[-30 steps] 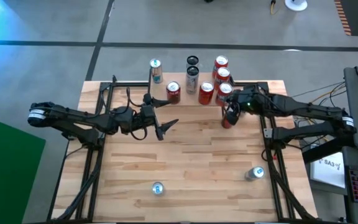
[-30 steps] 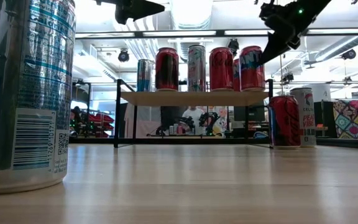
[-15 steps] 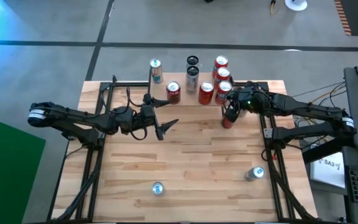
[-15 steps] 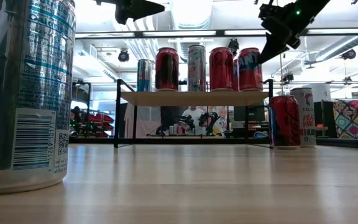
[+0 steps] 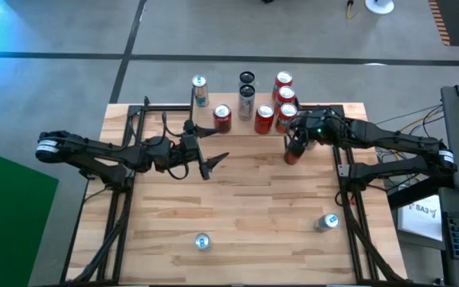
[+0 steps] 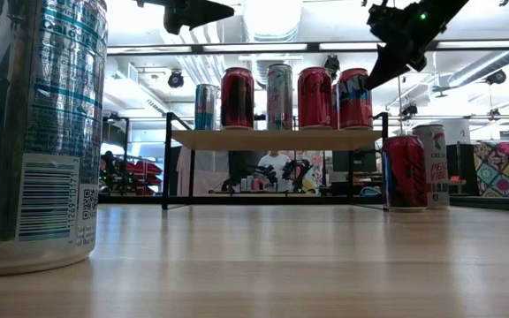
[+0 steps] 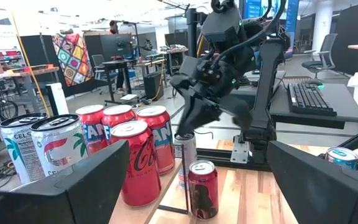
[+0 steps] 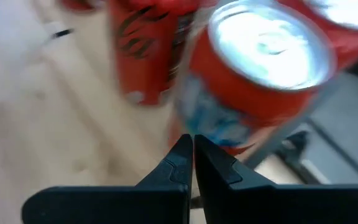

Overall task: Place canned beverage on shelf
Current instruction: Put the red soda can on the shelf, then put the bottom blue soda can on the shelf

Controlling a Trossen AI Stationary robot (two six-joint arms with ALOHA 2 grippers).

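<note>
The shelf (image 6: 277, 140) stands at the table's far edge with several cans upright on its top, among them red ones (image 6: 315, 97) and a blue one (image 5: 199, 90). A dark red can (image 6: 405, 170) and a white can (image 6: 432, 165) stand on the table by the shelf's right legs. My right gripper (image 6: 371, 84) hangs shut, slanting down, above the dark red can (image 5: 292, 155), level with the shelf cans and against the red one at the shelf's right end, nudging it. In the right wrist view its fingertips (image 8: 193, 146) are at the lower side of a red can. My left gripper (image 5: 213, 165) waits open and level over the table's middle.
A blue-silver can (image 5: 202, 241) stands near the table's front edge, looming at the left of the low view (image 6: 34, 132). Another can (image 5: 326, 222) sits at the front right. The black frames of both arms' stands (image 5: 126, 175) line the table's sides. Bare wood lies between them.
</note>
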